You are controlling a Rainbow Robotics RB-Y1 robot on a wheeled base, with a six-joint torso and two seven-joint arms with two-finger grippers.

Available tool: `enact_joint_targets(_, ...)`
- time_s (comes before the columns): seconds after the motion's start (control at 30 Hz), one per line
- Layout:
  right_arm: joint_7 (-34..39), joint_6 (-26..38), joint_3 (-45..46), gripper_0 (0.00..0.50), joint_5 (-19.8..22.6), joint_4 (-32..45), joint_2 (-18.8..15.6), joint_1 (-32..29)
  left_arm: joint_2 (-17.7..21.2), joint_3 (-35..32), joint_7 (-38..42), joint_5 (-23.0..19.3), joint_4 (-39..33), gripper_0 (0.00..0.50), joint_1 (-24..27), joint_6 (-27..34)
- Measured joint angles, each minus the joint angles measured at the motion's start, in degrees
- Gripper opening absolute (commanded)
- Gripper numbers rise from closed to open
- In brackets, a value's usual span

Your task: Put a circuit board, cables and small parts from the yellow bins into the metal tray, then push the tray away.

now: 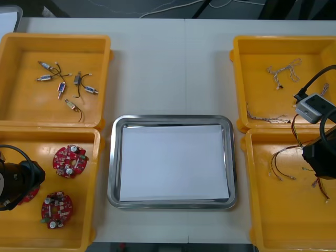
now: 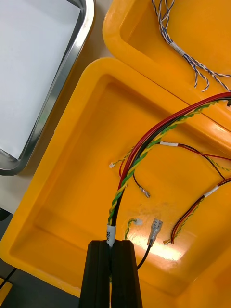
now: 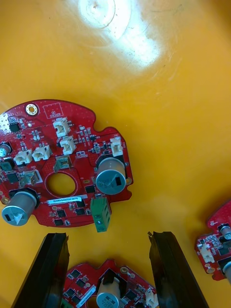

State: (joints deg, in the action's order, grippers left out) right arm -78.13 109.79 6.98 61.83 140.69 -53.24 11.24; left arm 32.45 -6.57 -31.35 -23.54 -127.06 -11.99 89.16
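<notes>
Over the near right yellow bin (image 2: 62, 192), my right pincer (image 2: 111, 244) is clamped on a red and yellow cable (image 2: 139, 154), whose strands run from the black fingers out through the air. Over the near left yellow bin (image 3: 173, 96), my left pincer (image 3: 107, 237) is spread wide above round red circuit boards (image 3: 62, 163), one showing between its fingers. The metal tray (image 1: 111, 157), white inside, sits on the surface (image 1: 157, 68) between the bins.
</notes>
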Motion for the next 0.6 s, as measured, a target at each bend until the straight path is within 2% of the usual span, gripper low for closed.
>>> enact_joint_targets(0.6, 0.0, 0.0, 0.0, 0.0, 0.0, 0.0, 0.0, 0.0, -0.01, 0.0, -0.01, 0.63, 3.28, 0.478, 0.62, -1.84)
